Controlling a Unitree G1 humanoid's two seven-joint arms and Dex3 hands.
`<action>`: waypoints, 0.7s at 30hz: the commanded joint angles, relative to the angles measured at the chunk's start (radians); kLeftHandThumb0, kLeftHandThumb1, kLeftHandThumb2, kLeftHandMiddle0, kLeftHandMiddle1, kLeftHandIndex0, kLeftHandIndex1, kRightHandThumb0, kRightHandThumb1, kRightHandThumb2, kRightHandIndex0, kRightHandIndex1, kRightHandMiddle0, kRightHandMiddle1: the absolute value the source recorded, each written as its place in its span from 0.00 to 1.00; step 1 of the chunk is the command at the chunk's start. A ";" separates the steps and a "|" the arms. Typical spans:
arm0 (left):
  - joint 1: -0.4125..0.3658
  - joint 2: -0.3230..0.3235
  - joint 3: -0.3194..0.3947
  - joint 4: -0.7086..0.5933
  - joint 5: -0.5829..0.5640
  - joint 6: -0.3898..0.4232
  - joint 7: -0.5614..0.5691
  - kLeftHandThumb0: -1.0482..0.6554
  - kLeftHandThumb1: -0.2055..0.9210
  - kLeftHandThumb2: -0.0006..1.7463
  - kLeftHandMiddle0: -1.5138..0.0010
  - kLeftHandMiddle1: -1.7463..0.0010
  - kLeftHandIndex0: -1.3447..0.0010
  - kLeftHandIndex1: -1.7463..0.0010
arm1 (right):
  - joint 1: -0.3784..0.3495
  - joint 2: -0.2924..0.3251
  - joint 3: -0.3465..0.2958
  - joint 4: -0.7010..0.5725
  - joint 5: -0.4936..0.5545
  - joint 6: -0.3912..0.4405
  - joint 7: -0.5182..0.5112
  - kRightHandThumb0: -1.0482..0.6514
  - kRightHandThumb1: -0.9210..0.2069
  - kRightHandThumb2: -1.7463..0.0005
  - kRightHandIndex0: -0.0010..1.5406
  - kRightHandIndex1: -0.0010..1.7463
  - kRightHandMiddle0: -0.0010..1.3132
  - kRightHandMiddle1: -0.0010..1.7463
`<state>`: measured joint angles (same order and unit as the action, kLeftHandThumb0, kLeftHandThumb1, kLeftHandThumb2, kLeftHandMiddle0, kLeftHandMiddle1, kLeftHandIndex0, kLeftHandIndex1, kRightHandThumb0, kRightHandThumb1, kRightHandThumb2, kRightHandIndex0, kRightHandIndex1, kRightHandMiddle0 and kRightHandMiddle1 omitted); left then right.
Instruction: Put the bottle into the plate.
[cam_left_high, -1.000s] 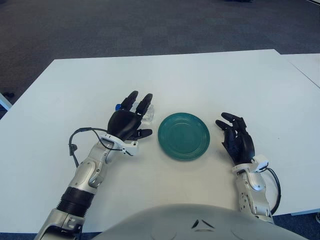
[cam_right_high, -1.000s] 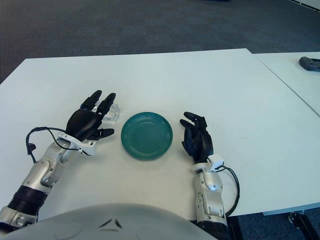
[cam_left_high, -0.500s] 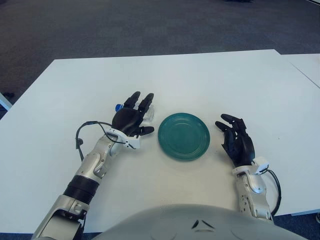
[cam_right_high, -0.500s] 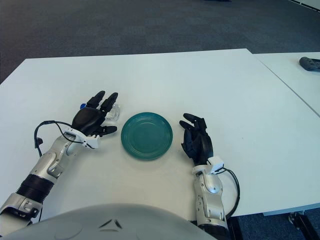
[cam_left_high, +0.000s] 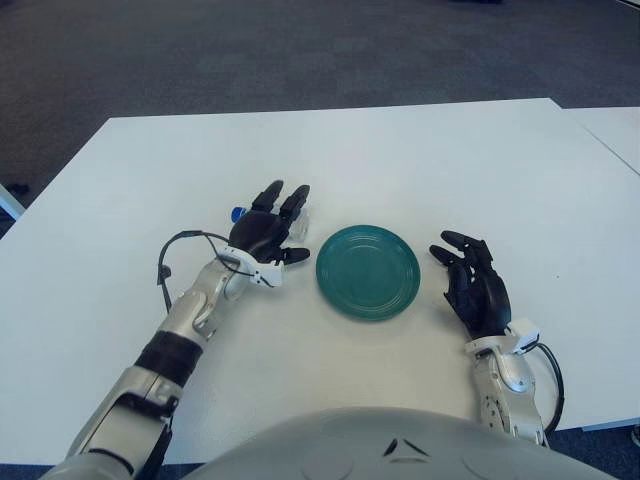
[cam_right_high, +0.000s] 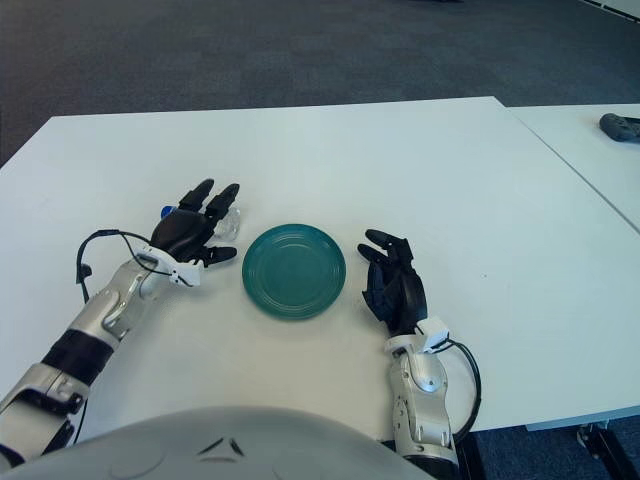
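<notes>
Since 1.0 s ago, left hand (cam_left_high: 262, 233) has shifted slightly up-frame and now sits over the bottle (cam_left_high: 240, 213), left of frame centre. Fingers (cam_left_high: 296, 203) extended forward across the clear body, thumb pointing toward the plate (cam_left_high: 368, 271); whether they actually press the bottle cannot be told. Only the blue cap and a sliver of clear plastic show past the hand. Bottle lies on the white table (cam_left_high: 400, 160), just left of the plate, not on it. Green plate unchanged at frame centre, nothing in it. Right hand (cam_left_high: 474, 284) unchanged, showing just right of the plate at lower right, fingers loosely spread, holding nothing. Dark object (cam_right_high: 620, 125) at the right edge of the right eye view, on the neighbouring table.
</notes>
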<state>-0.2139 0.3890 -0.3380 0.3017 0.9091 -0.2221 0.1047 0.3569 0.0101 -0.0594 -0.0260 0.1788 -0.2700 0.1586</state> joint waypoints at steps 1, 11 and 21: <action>-0.048 -0.010 -0.033 0.112 0.000 0.006 0.028 0.00 1.00 0.31 0.90 1.00 1.00 0.92 | 0.035 -0.003 -0.010 0.022 0.021 0.024 0.010 0.21 0.00 0.61 0.34 0.51 0.06 0.66; -0.135 -0.033 -0.106 0.313 -0.005 0.002 0.087 0.00 1.00 0.30 0.90 1.00 1.00 0.87 | 0.050 -0.006 -0.026 0.009 0.050 0.013 0.038 0.23 0.00 0.63 0.33 0.51 0.08 0.66; -0.205 -0.073 -0.168 0.532 -0.009 0.020 0.130 0.01 1.00 0.24 0.77 0.95 1.00 0.48 | 0.057 -0.016 -0.047 -0.010 0.065 0.000 0.059 0.24 0.00 0.64 0.33 0.53 0.11 0.67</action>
<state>-0.4734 0.3279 -0.4665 0.7366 0.9092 -0.2173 0.2631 0.3903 0.0056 -0.0914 -0.0474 0.2244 -0.2929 0.2157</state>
